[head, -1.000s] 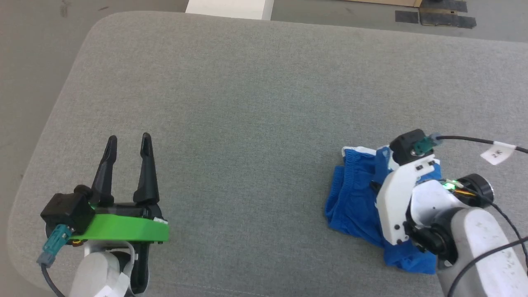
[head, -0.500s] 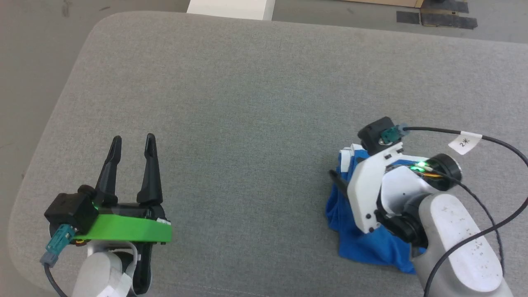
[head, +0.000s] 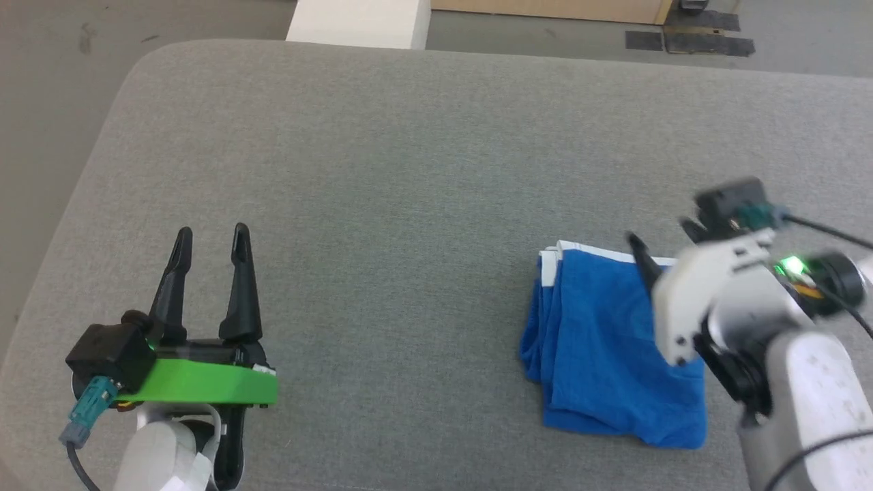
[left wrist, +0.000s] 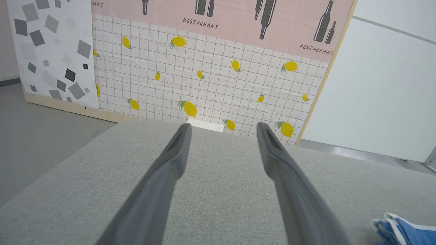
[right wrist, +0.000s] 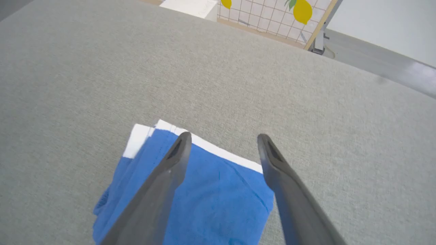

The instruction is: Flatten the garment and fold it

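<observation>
Grey woven fabric covers the broad, round-cornered table (head: 409, 170), and on its near right part lies the garment (head: 614, 354). It is gathered into a compact, roughly rectangular blue packet of several layers. A white trim runs along its far edge, and stacked white hems show at its far left corner. The top layer is fairly smooth; the left edge shows bunched folds.

At the packet's far right side is the right gripper (head: 665, 242), its pale wrist and dark cable trailing off to the right. In the right wrist view the right gripper (right wrist: 223, 137) has its two dark fingers spread wide over the blue cloth (right wrist: 218, 200), with nothing pinched between them.

Well apart, at the near left, the left gripper (head: 212, 230) points toward the far side. Its fingers are also parted and empty over bare grey fabric.

Beyond the table's far edge stands a white block (head: 358, 20) on the grey floor (head: 41, 102). Behind it, in the left wrist view, rises a tiled backdrop with lemons (left wrist: 211, 78).
</observation>
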`<state>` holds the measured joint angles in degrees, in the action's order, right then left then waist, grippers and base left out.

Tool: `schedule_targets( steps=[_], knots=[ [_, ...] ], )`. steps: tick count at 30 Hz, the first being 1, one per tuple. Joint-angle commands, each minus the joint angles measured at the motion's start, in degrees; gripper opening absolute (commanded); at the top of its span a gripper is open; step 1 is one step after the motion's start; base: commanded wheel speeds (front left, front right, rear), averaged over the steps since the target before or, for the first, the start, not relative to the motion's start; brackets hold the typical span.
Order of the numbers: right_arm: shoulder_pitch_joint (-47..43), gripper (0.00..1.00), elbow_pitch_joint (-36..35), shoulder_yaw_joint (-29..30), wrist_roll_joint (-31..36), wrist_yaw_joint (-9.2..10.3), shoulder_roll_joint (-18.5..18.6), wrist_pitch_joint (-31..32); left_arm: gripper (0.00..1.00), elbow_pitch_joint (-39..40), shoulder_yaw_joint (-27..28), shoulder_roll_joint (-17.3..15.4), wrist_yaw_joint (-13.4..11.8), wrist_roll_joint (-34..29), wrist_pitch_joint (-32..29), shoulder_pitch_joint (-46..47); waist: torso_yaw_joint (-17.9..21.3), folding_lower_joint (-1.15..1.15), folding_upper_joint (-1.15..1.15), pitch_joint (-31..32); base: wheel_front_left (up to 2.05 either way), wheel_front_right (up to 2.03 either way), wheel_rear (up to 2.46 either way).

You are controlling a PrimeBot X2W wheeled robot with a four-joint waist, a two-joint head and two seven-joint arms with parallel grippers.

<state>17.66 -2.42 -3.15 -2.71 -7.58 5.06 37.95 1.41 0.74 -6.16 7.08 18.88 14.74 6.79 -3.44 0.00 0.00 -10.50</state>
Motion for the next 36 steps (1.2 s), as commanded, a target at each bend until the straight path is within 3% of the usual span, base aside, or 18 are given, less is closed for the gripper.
schedule_targets(
  steps=[1,8,21,22,23,24,31,32,36],
  knots=[
    [-1.8,1.00,-0.1,1.2,0.7,0.09,-0.3,-0.2,1.00,0.2,-0.1,-0.3,0.4,-0.6,0.3,-1.0,0.3,0.00,0.00,0.0,0.00,0.00,0.00],
    [-8.7,1.00,1.8,7.8,2.5,0.09,-1.7,1.6,1.00,0.6,-0.5,-0.4,0.4,-0.8,0.3,-0.7,0.4,0.00,0.00,-1.4,0.00,0.00,0.00],
    [-10.3,1.00,10.2,7.8,0.8,0.09,-2.2,4.0,1.00,-0.2,-1.0,-0.5,0.4,-0.3,0.3,0.0,-0.9,0.00,0.00,-2.5,0.00,0.00,0.00],
    [-10.1,0.53,10.8,7.7,0.8,0.09,-2.2,4.1,1.00,-0.2,-1.0,-0.5,0.4,-0.3,0.3,0.0,-1.0,0.00,0.00,-2.5,0.00,0.00,0.00],
    [-9.9,0.12,11.1,7.5,0.9,0.09,-2.2,4.0,1.00,-0.3,-1.0,-0.5,0.4,-0.2,0.3,0.0,-1.0,0.00,0.00,-2.5,0.00,0.00,0.00],
    [-9.5,0.00,11.5,7.4,0.9,0.09,-2.2,3.9,1.00,-0.3,-1.0,-0.6,0.4,-0.2,0.3,0.0,-1.1,0.00,0.00,-2.5,0.00,0.00,0.00],
    [-7.4,0.00,11.9,4.2,0.3,0.09,1.5,4.6,1.00,-0.5,-1.2,-0.9,0.4,-0.2,0.3,-0.2,0.2,0.00,0.00,-2.0,0.00,0.00,0.00],
    [-5.8,0.00,10.9,-1.1,-1.6,0.09,5.7,5.4,1.00,-0.2,-1.3,-1.2,0.4,-0.1,0.3,-0.7,3.2,0.00,0.00,-2.0,0.00,0.00,0.00],
    [-2.7,0.00,9.0,-9.1,-5.4,0.09,13.8,6.9,1.00,0.7,-1.3,-1.5,0.4,0.1,0.3,-0.9,8.8,0.00,0.00,-3.0,0.00,0.00,0.00]
  ],
)
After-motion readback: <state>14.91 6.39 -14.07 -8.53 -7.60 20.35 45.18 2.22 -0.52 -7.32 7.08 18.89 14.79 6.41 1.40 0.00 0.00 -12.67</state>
